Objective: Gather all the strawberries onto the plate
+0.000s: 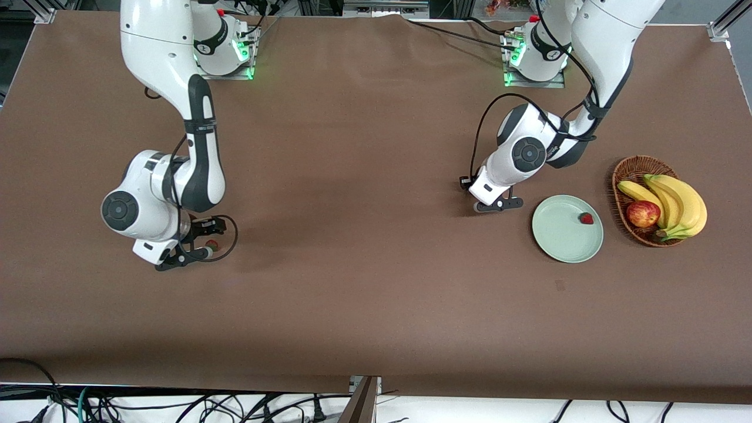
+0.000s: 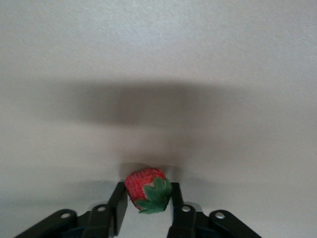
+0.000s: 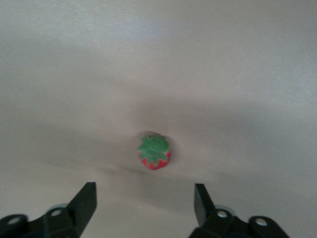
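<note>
Table (image 1: 376, 294): brown cloth.
Plate (image 1: 558, 241): beside basket (image 1: 623, 176), holds one strawberry (image 1: 586, 218).
Left gripper (image 2: 147, 198): closing on second strawberry (image 2: 147, 190).
Right gripper (image 3: 144, 198): spread wide over third strawberry (image 3: 154, 151).

Brown table (image 1: 364, 282): plate (image 1: 561, 238), basket (image 1: 628, 170), strawberry (image 3: 154, 151).

My left arm comes in from its base and bends low over the table near the plate (image 1: 567, 228), toward my left end of the table. The left gripper (image 2: 147, 198) is down at the tabletop, fingers (image 2: 118, 198) closing on either side of a strawberry (image 2: 147, 190). My right arm is folded low, well apart from the plate, and the right gripper (image 3: 144, 201) hangs with fingers spread wide, nothing between them.
</note>
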